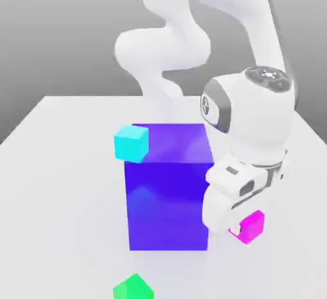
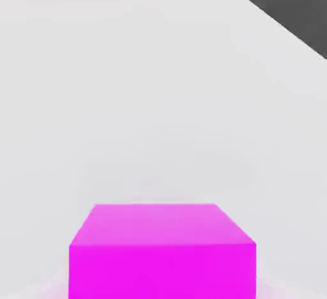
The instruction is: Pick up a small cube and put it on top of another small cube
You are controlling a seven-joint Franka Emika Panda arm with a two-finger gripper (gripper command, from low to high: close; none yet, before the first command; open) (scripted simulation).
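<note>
The small magenta cube (image 1: 253, 224) sits low by the table, just off the exterior view's right side of the big blue-purple cube (image 1: 167, 189). My gripper (image 1: 243, 228) reaches down onto it, and a white fingertip (image 1: 234, 230) overlaps the cube's near side. The white hand covers part of the cube. In the hand view the same magenta cube (image 2: 163, 253) looms very close and centred under the hand. The gripper is shut on this cube.
A small cyan cube (image 1: 131, 143) stands at the big cube's upper left corner in the exterior view. A small green cube (image 1: 133, 288) lies near the front edge. The white table (image 1: 57, 183) spreads to the exterior view's left.
</note>
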